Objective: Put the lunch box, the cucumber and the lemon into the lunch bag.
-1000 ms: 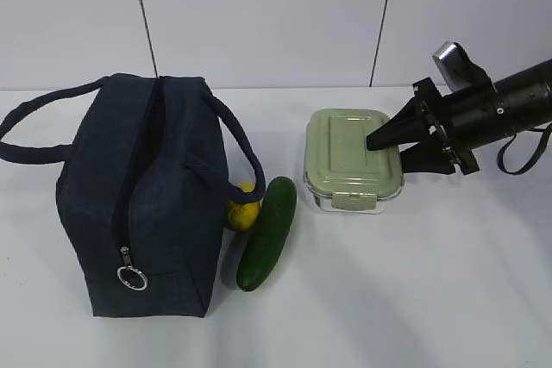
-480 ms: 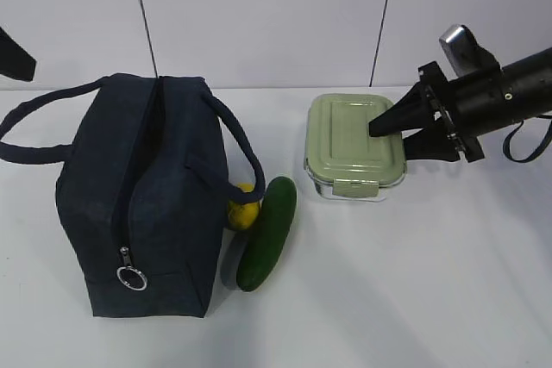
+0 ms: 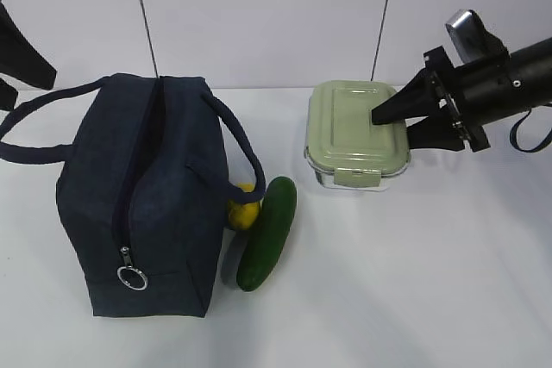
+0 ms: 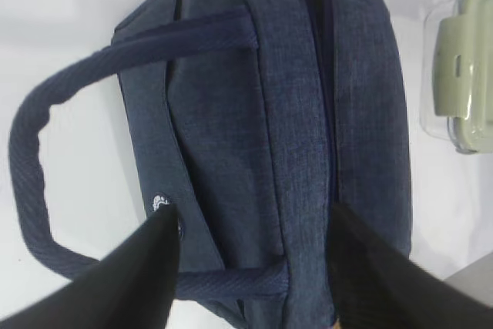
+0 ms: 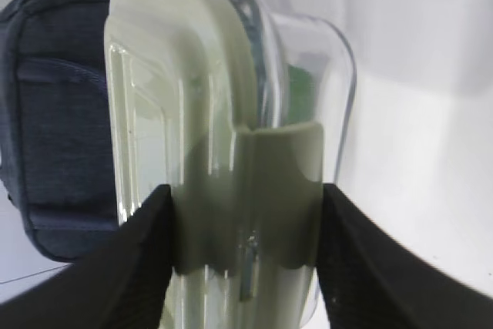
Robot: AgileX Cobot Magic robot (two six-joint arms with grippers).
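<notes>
You're lifting the lunch box (image 3: 356, 133), right gripper (image 3: 403, 122) clamping it; left gripper (image 4: 250, 225) (spread) arriving over seemingly unzipped lunch bag (image 3: 142, 200).

I seem to work at a lab or test bench rather than in anyone's home. A bare white table (image 3: 414, 299) spreads under me, and at twelve o'clock a plain white panelled wall (image 3: 259, 15) rises, split by thin dark seams (image 3: 145, 15). No cupboards, stove or sink edge show. The few props look staged: a lunch bag (image 3: 142, 204) at nine o'clock, a cucumber (image 3: 267, 234) and lemon (image 3: 244, 208) beside it, a lunch box (image 3: 354, 135) at one o'clock.
</notes>
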